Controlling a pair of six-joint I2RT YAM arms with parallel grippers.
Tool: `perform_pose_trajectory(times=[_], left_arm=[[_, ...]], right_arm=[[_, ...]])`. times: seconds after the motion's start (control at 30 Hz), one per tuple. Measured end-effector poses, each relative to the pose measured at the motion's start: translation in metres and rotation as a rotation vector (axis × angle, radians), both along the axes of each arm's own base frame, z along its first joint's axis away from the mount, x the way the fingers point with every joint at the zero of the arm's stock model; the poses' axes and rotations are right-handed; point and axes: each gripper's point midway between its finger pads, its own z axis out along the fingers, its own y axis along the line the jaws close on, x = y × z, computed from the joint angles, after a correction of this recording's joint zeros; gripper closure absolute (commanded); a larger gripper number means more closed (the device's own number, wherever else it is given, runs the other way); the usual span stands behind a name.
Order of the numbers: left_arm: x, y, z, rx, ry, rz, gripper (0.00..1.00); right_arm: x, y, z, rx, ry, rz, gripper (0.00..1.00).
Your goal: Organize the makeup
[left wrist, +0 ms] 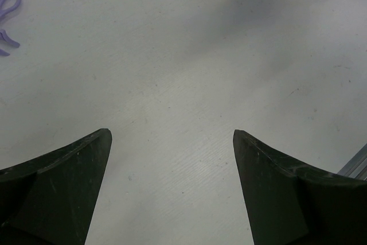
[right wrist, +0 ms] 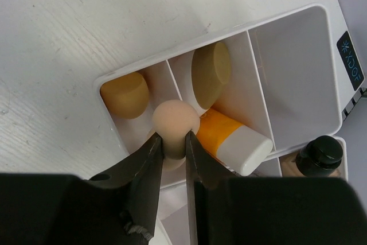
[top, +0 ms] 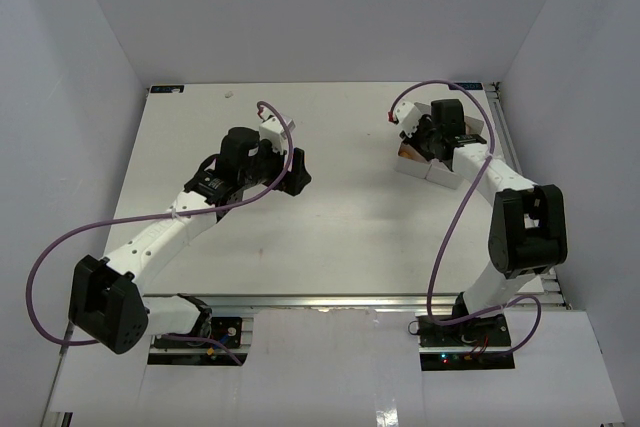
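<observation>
Over the middle of the tabletop (top: 360, 217), the left fingers (left wrist: 69, 170) are spread wide above bare white surface. Only their wrist camera shows the purple looped tool (left wrist: 8, 4) lying off to the left. The top external view shows the white tray (top: 415, 162) towards the tabletop's far right corner, its contents hidden by the right arm. The right wrist camera shows them: a tan egg sponge (right wrist: 125, 94) in the left compartment, another tan sponge (right wrist: 210, 73) and the orange tube (right wrist: 229, 139) in the next, and a dark-capped beige bottle (right wrist: 321, 156) at the tray's right end. The right fingers (right wrist: 150, 164) are closed on a pale egg sponge (right wrist: 175, 117), held over the tray's left end.
</observation>
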Motion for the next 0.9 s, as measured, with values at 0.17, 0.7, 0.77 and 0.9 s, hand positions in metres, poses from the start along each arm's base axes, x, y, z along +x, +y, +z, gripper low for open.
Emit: perform_pose_trajectory(times=[0.17, 0.7, 0.77, 0.9], left_arm=[[0.000, 0.000, 0.000, 0.000, 0.000, 0.000, 0.02], [0.001, 0.001, 0.000, 0.002, -0.002, 0.005, 0.02], [0.001, 0.001, 0.000, 0.003, -0.002, 0.006, 0.02], [0.001, 0.002, -0.001, 0.007, -0.004, 0.009, 0.02]], right_arm=[[0.002, -0.001, -0.001, -0.034, -0.010, 0.004, 0.49], [-0.002, 0.004, 0.000, -0.017, -0.006, 0.022, 0.42], [-0.004, 0.005, 0.000, -0.008, 0.000, 0.023, 0.42], [-0.006, 0.010, 0.007, 0.020, -0.005, 0.031, 0.42]])
